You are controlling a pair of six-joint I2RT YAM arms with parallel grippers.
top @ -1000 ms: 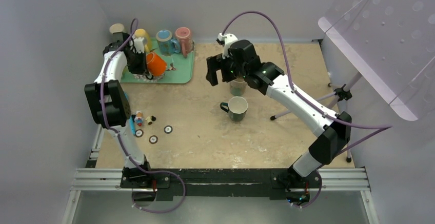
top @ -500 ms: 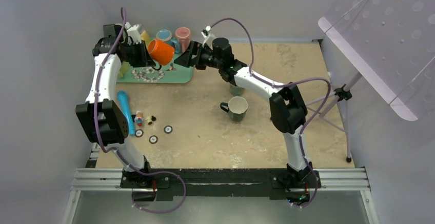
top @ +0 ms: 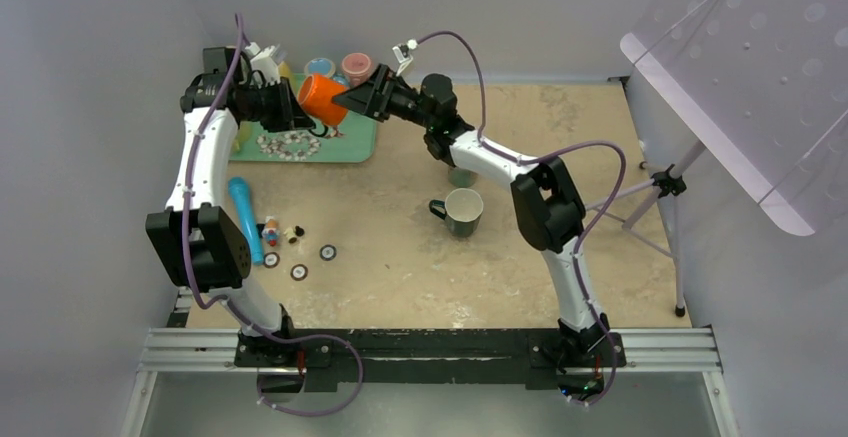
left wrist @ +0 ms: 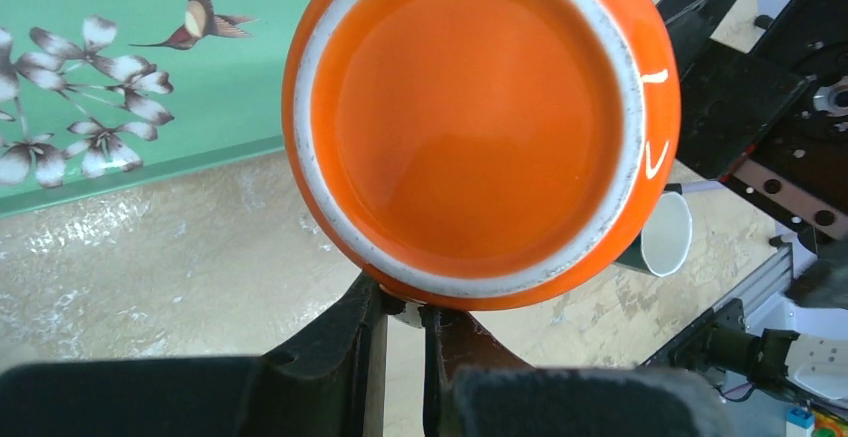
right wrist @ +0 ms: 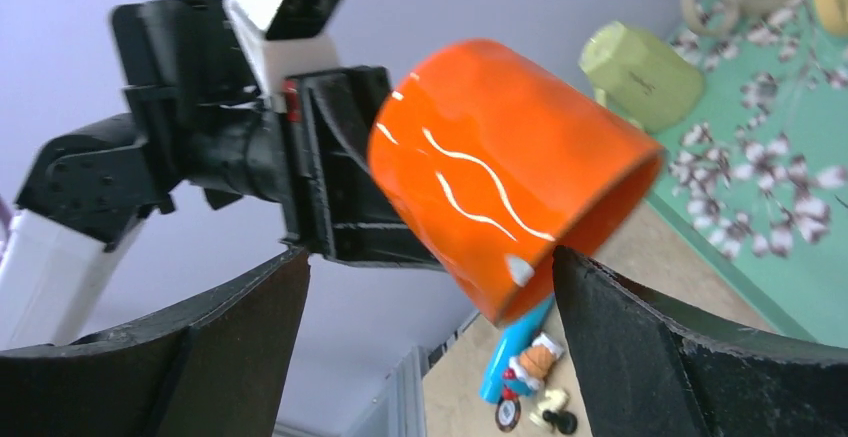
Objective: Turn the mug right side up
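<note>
The orange mug [top: 320, 99] with white wavy lines hangs in the air over the green tray's right end, tilted on its side. My left gripper [top: 290, 107] is shut on it. In the left wrist view the mug's base [left wrist: 480, 117] fills the frame, and the gripper [left wrist: 405, 322] pinches its lower edge. My right gripper [top: 355, 102] is open just right of the mug. In the right wrist view the mug [right wrist: 500, 177] sits ahead of the open gripper [right wrist: 430, 257], mouth turned down and right, rim close to the right finger [right wrist: 680, 357]; I cannot tell whether they touch.
The green flowered tray [top: 350, 142] holds a blue mug [top: 320, 67], a pink mug [top: 357, 65] and a green mug [right wrist: 640, 72]. Two grey-green mugs [top: 463, 210] stand mid-table. A blue tube [top: 243, 219], small toys [top: 285, 232] and a tripod [top: 665, 182] are there.
My left arm lifted the orange mug off the tray and swung it right. My right arm swung from above the mid-table mugs to the far left, open, up to the orange mug.
</note>
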